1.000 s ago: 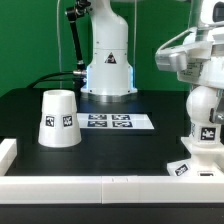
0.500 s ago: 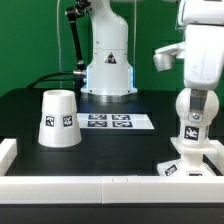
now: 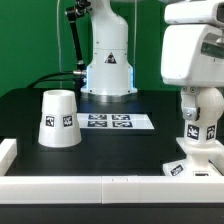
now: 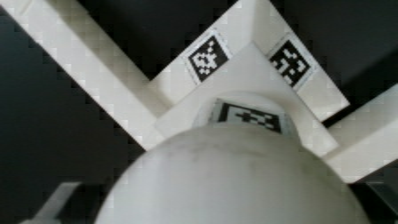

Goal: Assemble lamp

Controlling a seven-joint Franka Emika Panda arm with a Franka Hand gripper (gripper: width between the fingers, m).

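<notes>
The bulb (image 3: 200, 112) stands upright on the stepped square base (image 3: 196, 158) at the exterior view's right, near the front rail. My gripper (image 3: 200, 98) comes straight down from above and is shut on the bulb's ball head. In the wrist view that rounded head (image 4: 222, 180) fills the space between my dark fingertips (image 4: 50, 203), with the tagged base (image 4: 244, 75) beyond it. The cone shade (image 3: 58, 118) stands alone, wide end down, at the exterior view's left.
The marker board (image 3: 108, 122) lies flat mid-table in front of the big white robot pedestal (image 3: 108, 65). A low white rail (image 3: 100, 186) runs along the front edge, and a white block (image 3: 7, 150) sits at the left corner.
My gripper has turned about its upright axis above the base. The bulb's tags have swung round with it, and the base has shifted slightly sideways.
</notes>
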